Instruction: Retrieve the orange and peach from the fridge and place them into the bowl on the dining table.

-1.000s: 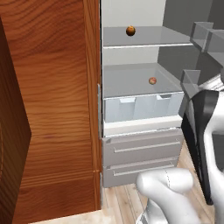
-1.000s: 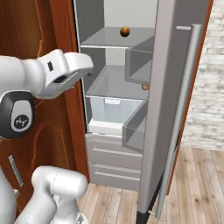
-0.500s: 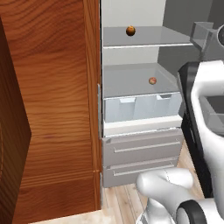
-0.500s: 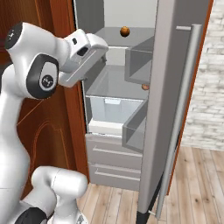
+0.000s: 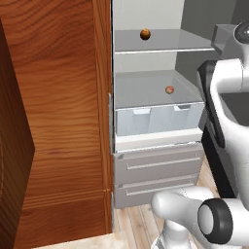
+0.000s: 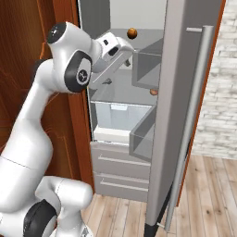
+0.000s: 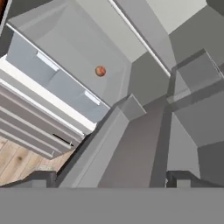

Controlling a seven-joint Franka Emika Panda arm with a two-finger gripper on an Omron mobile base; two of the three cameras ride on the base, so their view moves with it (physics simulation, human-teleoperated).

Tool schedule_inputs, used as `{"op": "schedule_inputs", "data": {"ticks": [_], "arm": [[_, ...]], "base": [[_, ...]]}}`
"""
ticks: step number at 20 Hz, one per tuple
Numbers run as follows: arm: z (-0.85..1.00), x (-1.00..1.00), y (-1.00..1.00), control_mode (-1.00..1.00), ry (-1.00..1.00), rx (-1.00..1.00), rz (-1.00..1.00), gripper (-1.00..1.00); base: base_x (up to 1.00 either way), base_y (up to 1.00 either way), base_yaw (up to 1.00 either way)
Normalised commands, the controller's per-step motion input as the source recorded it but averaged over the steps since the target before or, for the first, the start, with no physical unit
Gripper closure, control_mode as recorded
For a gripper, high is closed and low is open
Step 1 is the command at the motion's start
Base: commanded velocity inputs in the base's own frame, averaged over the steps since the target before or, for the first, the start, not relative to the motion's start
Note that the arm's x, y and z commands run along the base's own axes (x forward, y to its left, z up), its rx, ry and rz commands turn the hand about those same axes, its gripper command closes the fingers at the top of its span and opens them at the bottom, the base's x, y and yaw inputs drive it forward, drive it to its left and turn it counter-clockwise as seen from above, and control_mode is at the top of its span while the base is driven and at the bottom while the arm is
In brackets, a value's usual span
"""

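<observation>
Hand view looks along the two-finger gripper point(image 7: 111, 180), whose dark tips stand wide apart at the bottom with nothing between them. At about 12 o'clock from the tips, well apart from them, the small reddish-pink and yellow blushed peach point(image 7: 100, 71) lies on the grey lower shelf point(image 7: 83, 52) of the tall light grey fridge point(image 7: 144, 26), just above the pale crisper drawer point(image 7: 48, 72).

From the right base view, the gripper point(image 6: 124, 47) is raised at the mouth of the open fridge point(image 6: 178, 92), tilted down towards the shelves. The small evenly orange-brown orange point(image 6: 132, 33) sits just beside it at about 1 o'clock on the upper shelf; the peach point(image 6: 153, 92) shows at about 5 o'clock, low and partly behind the door bin.

In the left base view the orange point(image 5: 145, 34) rests near the middle of the upper shelf point(image 5: 165, 41), and the peach point(image 5: 169, 90) lies on the shelf below, at 5 o'clock from it.

The step in hand looks like the reach for a first fruit. To do it well, I would centre the chosen ball between the fingers, come in level above its shelf, clear of the door bin, and close only once the fruit sits squarely between the pads, since a ball rolls away from a glancing touch.
</observation>
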Motion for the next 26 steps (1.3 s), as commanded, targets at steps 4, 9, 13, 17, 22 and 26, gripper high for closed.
{"op": "schedule_inputs", "data": {"ticks": [4, 9, 13, 17, 22, 26], "arm": [[-0.29, 0.56, -0.16, -1.0, 0.0, -0.16, -0.04, -1.0], [-0.01, 0.62, -0.19, -1.0, 0.0, -0.15, -0.08, -1.0], [0.0, 0.31, -0.46, -1.0, 0.0, -0.11, -0.09, -1.0], [0.0, -0.02, -0.94, -1.0, 0.0, -0.05, -0.14, -1.0], [0.0, -0.1, -1.0, -1.0, 0.03, -0.01, -0.18, -1.0], [0.02, -0.48, -0.94, -1.0, 0.01, 0.0, -0.15, -1.0]], "base": [[0.0, 0.0, 0.0], [0.0, 0.0, 0.0], [0.0, 0.0, 0.0], [0.0, 0.0, 0.0], [0.0, 0.0, 0.0], [0.0, 0.0, 0.0]]}}
